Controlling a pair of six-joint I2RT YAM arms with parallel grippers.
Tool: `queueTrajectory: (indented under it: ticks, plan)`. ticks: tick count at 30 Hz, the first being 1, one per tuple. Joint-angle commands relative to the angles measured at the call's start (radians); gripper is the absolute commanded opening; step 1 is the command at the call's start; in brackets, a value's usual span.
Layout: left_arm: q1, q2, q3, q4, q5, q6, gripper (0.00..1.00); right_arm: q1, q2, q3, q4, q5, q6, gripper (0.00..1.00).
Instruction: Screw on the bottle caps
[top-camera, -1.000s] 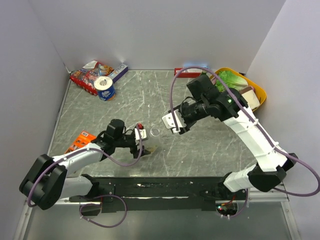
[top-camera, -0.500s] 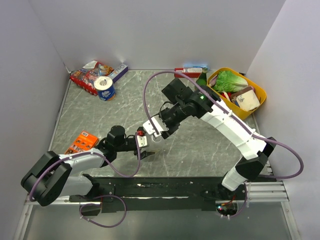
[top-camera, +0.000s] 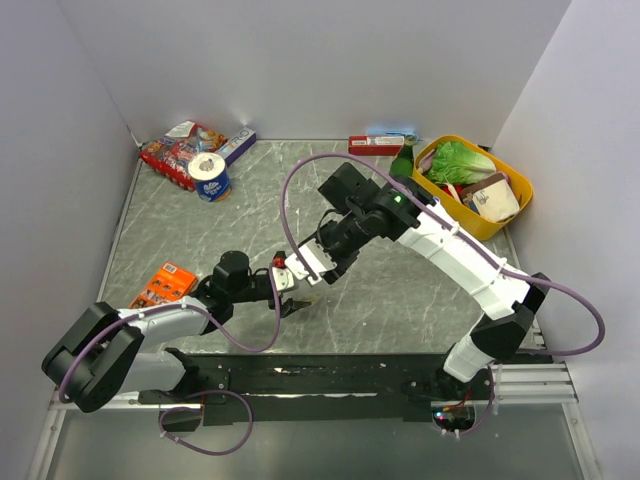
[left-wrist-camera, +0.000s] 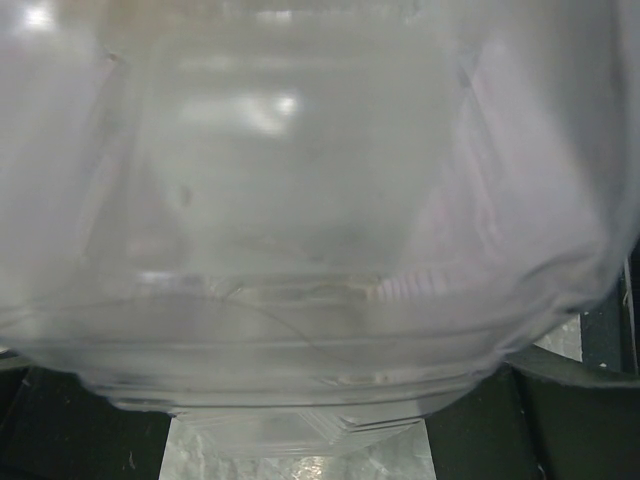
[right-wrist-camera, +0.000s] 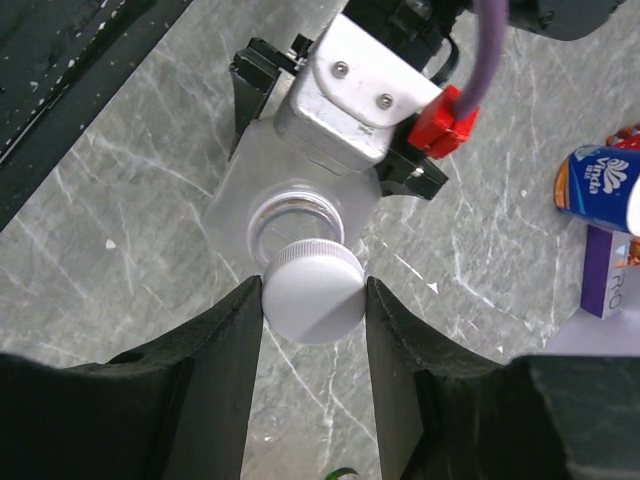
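The small round white plastic screw cap sits pinched between the two dark fingers of the right gripper, which is closed on its rim from either side. Just beyond it is the open mouth of the small clear plastic bottle. In the right wrist view the threaded ring looks nearly round, so the bottle's long axis seems to run close to the line of that gripper's approach. The cap is not centred, though. It overlaps the near edge of the mouth and leaves the far part of the ring uncovered, and whether the two touch cannot be told. My reading is that the coming move calls for a small shift toward the left gripper before any turning. That gripper is clamped across the bottle's body from the side, low over the grey marbled table, and the clear plastic fills its own wrist view. The right arm alone carries the cap, so the alignment is its job.
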Motion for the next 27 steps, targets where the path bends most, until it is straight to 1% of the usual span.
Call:
queueTrajectory:
  ticks: [1,7,12,15,27]
  plan:
    - [-0.003,-0.012,0.032,0.077,0.025,-0.034,0.01,0.014,0.001,-0.009,-0.203,0.011,-0.016,0.35]
    - [-0.005,-0.002,0.061,0.048,0.034,-0.019,0.01,0.022,0.015,-0.017,-0.174,0.044,0.022,0.36]
    - [-0.006,0.009,0.078,0.041,0.042,-0.014,0.01,0.028,0.007,-0.055,-0.091,0.115,0.059,0.35]
    - [-0.011,0.014,0.086,0.032,0.04,-0.006,0.01,0.028,0.013,-0.06,-0.085,0.132,0.071,0.35]
    - [-0.023,0.044,0.116,-0.011,0.049,0.029,0.01,0.034,0.035,-0.02,-0.082,0.115,0.082,0.34]
